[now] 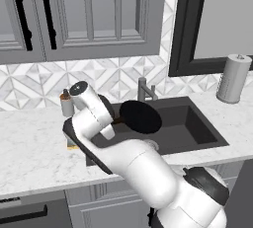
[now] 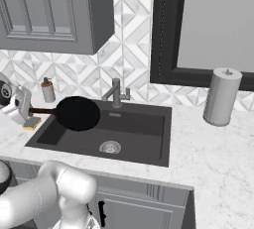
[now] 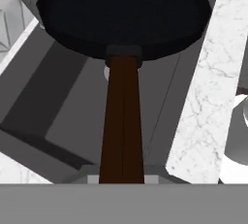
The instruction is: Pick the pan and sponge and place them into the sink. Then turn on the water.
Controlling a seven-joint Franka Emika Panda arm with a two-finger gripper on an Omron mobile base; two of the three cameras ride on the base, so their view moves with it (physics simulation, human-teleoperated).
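Note:
My gripper is shut on the long brown handle of the black pan. The pan hangs level above the left part of the dark sink, with its disc over the basin and its handle reaching back over the left rim. In the hand view the pan lies straight ahead of my gripper. The yellow sponge lies on the counter just left of the sink, below my hand; a sliver of the sponge shows behind the arm. No water comes from the grey faucet.
A soap dispenser stands at the back left by the tiled wall. A paper towel roll stands on the marble counter right of the sink. A steel drain sits in the basin floor. Upper cabinets hang overhead.

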